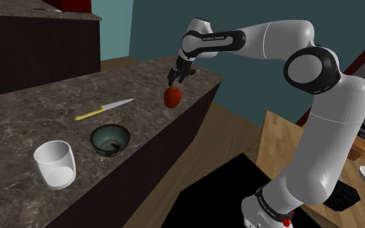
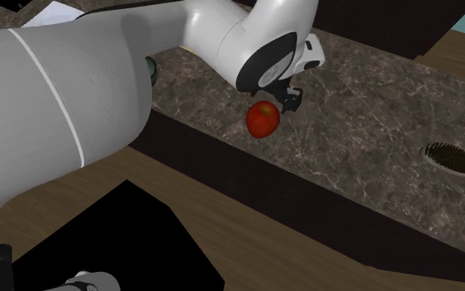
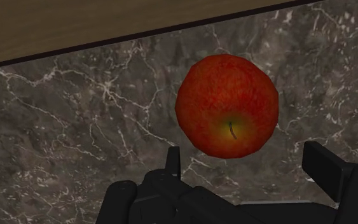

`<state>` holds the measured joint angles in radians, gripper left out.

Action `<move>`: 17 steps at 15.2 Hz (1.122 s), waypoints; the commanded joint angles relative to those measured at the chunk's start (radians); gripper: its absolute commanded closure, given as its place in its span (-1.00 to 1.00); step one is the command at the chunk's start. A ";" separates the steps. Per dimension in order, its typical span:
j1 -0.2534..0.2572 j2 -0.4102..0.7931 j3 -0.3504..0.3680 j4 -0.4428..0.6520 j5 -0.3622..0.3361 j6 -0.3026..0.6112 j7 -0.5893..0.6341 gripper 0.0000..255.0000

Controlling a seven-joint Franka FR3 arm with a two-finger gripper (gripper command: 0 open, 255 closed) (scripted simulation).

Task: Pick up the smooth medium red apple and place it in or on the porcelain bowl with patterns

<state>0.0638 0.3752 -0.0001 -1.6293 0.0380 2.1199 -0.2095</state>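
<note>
apple [image 1: 172, 97]: red, on the marble counter [image 1: 32, 123] by its front edge | gripper [image 1: 176, 79]: at apple's 12 o'clock in the shoulder view, fingers spread, clear of it | bowl [image 1: 110, 139]: apple's 8 o'clock, well apart | knife [image 1: 105, 109]: 9 o'clock | white cup [image 1: 55, 164]: bowl's 8 o'clock

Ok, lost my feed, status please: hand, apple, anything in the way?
Hand open, hovering over red apple, not touching. Apple on the dark marble counter, near its edge. Yellow-handled knife lies flat beside the path to the bowl, likely clear.
</note>
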 commanded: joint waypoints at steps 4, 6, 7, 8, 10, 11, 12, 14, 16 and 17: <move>-0.001 0.004 0.000 -0.003 0.000 0.009 -0.001 -1.00; -0.001 0.004 0.000 -0.003 0.000 0.009 -0.001 -1.00; -0.001 0.004 0.000 -0.003 0.000 0.008 -0.001 -1.00; -0.001 0.004 0.000 -0.003 0.000 0.008 -0.001 1.00; -0.001 0.004 0.000 -0.003 0.000 0.008 -0.001 1.00; -0.001 0.004 0.000 -0.003 0.000 0.008 -0.001 1.00; -0.001 0.004 0.000 -0.003 0.000 0.008 -0.001 1.00; -0.001 0.004 0.000 -0.003 0.000 0.008 -0.001 1.00; -0.001 0.004 0.000 -0.004 0.000 0.009 -0.001 1.00; -0.001 0.004 0.000 -0.003 0.000 0.009 -0.001 1.00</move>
<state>0.0629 0.3795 -0.0005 -1.6328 0.0382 2.1285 -0.2109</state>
